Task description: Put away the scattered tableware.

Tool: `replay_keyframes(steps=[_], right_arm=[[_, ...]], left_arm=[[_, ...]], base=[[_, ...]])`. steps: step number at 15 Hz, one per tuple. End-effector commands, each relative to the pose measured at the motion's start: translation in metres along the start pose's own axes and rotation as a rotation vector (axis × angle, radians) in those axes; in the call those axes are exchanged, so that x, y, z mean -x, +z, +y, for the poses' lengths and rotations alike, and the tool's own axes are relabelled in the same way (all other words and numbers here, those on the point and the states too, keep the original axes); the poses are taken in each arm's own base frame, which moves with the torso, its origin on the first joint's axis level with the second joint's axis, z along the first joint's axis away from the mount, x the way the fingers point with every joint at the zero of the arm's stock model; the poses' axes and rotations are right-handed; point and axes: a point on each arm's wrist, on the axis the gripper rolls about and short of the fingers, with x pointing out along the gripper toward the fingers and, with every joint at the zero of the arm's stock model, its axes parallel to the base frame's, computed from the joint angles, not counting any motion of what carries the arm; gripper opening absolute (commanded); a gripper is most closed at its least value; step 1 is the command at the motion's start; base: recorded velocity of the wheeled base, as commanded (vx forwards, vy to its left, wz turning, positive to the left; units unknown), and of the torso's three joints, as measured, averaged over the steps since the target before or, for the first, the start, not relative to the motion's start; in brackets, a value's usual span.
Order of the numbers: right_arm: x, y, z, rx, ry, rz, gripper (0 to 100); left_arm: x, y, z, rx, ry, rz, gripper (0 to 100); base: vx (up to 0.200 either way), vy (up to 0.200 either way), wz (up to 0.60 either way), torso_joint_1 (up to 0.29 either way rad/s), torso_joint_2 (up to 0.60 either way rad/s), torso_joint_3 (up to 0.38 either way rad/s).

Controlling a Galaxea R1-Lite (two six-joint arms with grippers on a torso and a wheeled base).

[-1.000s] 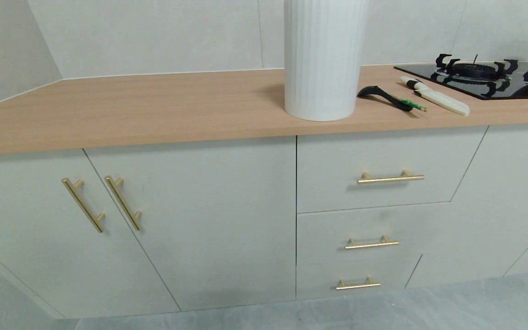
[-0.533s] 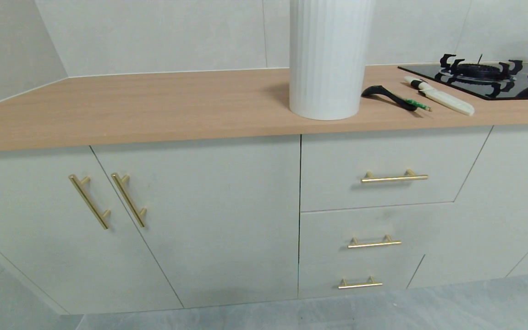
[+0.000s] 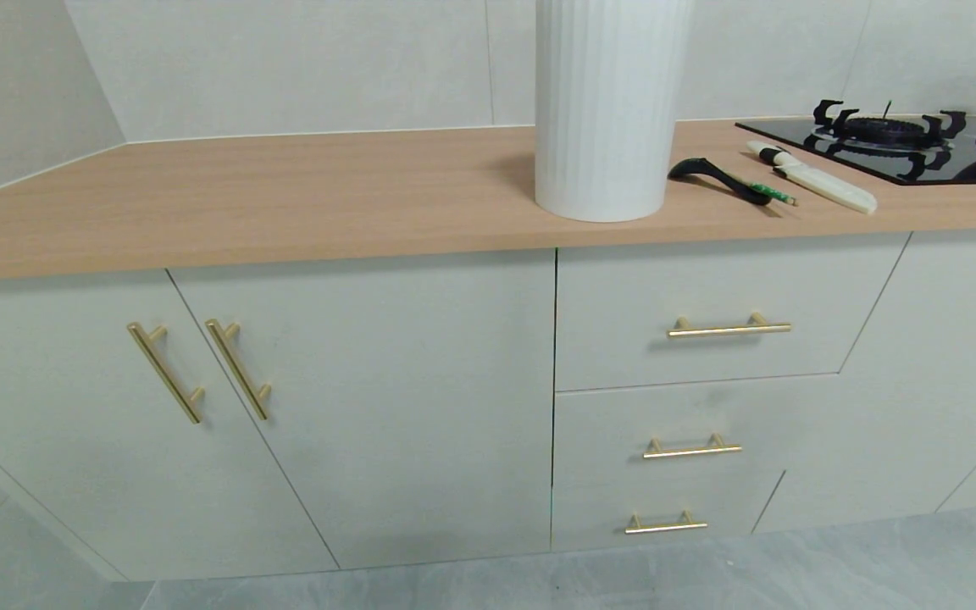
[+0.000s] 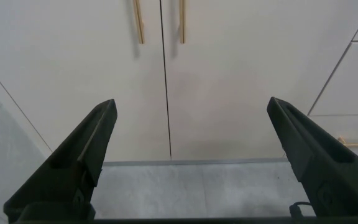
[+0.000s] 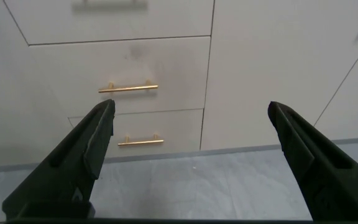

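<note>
Since neither gripper holds anything, task looks barely begun. Left gripper (image 4: 190, 109) spread wide, empty, facing cupboard doors (image 4: 229, 81). Right gripper (image 5: 191, 109) likewise wide, empty, facing drawers (image 5: 129, 62), all shut. Tableware lies upper right of head frame on countertop (image 3: 285, 195): black ladle (image 3: 712, 176), white knife (image 3: 814, 183), green-tipped stick (image 3: 766, 194) (chopstick, perhaps), near ribbed white container (image 3: 607, 110). Remaining: pick up, stow every piece.
</note>
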Motion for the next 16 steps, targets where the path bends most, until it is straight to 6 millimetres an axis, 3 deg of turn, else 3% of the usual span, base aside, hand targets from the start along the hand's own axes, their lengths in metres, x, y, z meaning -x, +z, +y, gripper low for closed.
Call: replay_keyframes(steps=[1,4,5,7,11,16], right_arm=[[0.0,0.0,0.0,0.001,0.004,0.005,100],[0.0,0.0,0.0,0.007,0.019,0.0,100],[0.007,0.038,0.001,-0.04,0.112,-0.095,100],[0.001,0.058,0.002,-0.077,0.185,-0.055,100],[-0.039,0.068,0.008,-0.068,0.348,0.222,100],[-0.094,0.078,0.018,-0.045,0.385,0.482,100]], left_arm=[[0.0,0.0,0.0,0.001,0.001,0.001,100],[0.0,0.0,0.0,0.0,0.001,0.001,100],[0.0,0.0,0.0,0.001,0.001,0.001,100],[0.0,0.0,0.0,0.001,0.001,0.001,100],[0.0,0.0,0.0,0.0,0.001,0.001,100],[0.0,0.0,0.0,0.001,0.001,0.001,100]], base=[[0.0,0.0,0.0,0.0,0.0,0.0],[0.0,0.0,0.0,0.0,0.0,0.0],[0.0,0.0,0.0,0.0,0.0,0.0],[0.0,0.0,0.0,0.0,0.0,0.0],[0.0,0.0,0.0,0.0,0.0,0.0],[0.0,0.0,0.0,0.0,0.0,0.0]])
